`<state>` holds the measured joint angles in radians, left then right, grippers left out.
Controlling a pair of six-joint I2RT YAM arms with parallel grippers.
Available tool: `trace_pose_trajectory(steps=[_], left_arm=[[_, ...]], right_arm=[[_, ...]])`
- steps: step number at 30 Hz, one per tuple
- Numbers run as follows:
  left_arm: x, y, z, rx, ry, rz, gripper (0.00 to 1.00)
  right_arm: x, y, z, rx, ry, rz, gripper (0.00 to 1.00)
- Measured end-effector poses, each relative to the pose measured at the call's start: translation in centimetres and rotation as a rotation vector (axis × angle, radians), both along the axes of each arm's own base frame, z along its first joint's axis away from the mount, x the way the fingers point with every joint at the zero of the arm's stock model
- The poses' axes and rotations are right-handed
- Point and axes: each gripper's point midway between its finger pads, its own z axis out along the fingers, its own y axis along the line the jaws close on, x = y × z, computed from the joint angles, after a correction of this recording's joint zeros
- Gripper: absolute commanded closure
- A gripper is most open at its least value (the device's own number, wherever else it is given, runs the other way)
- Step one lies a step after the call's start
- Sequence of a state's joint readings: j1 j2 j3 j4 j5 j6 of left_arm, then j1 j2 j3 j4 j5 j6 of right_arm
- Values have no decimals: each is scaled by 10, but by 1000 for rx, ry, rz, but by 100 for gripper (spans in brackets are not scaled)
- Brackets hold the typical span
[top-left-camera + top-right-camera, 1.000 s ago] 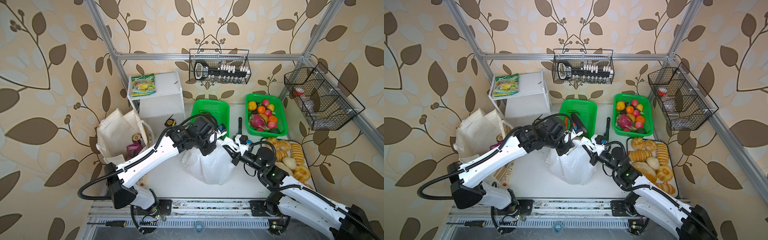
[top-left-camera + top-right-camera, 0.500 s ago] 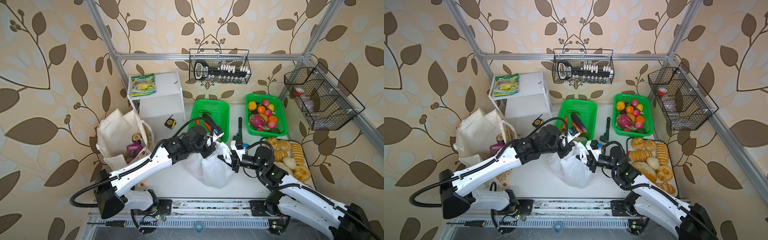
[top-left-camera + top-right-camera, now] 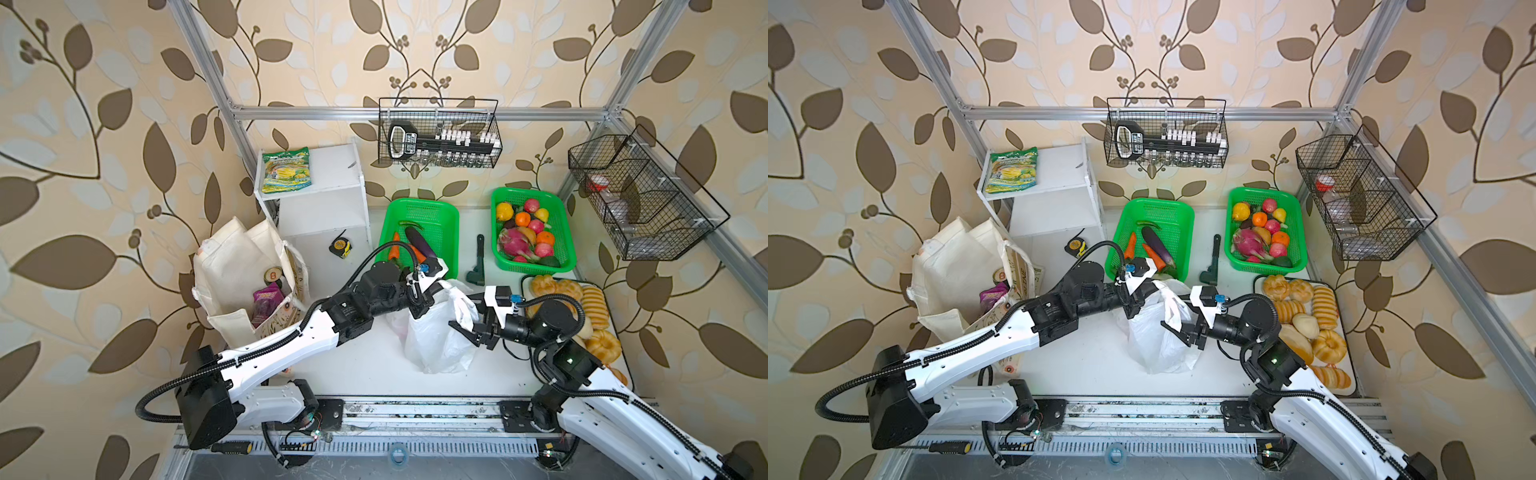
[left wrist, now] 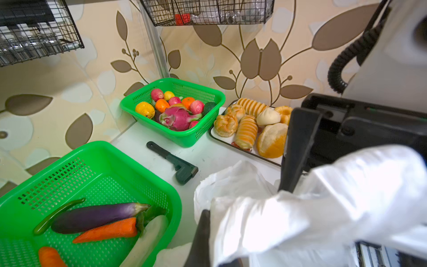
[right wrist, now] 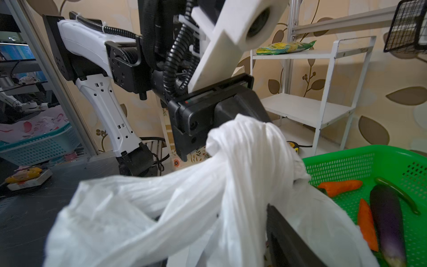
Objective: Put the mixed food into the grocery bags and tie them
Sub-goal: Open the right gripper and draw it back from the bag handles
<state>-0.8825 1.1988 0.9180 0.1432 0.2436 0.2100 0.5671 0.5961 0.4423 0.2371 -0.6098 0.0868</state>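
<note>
The white table carries everything. At its left edge the cream tote stands open against the wall, beside the shelf. Near the middle, in both top views, the white plastic bag sits upright and bulging, just in front of the nearer green basket. Its handles are twisted into a rope at the top. The left gripper reaches in from the tote side, pressed together on that twisted handle. The right gripper faces it from the bread side with its jaws spread, a loop of handle lying between them. Down inside the tote lie the purple pouch and, just behind it, the can.
</note>
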Motion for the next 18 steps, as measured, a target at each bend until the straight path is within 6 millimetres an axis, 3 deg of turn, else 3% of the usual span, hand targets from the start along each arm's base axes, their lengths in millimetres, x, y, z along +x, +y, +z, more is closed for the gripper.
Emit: trace_pose_trajectory(steps=[9, 18], left_arm=[[-7, -6, 10, -59, -33, -53, 100], [-11, -5, 5, -66, -35, -69, 100]], right_arm=[[-17, -23, 29, 15, -82, -24, 32], [-45, -37, 95, 80, -226, 13, 65]])
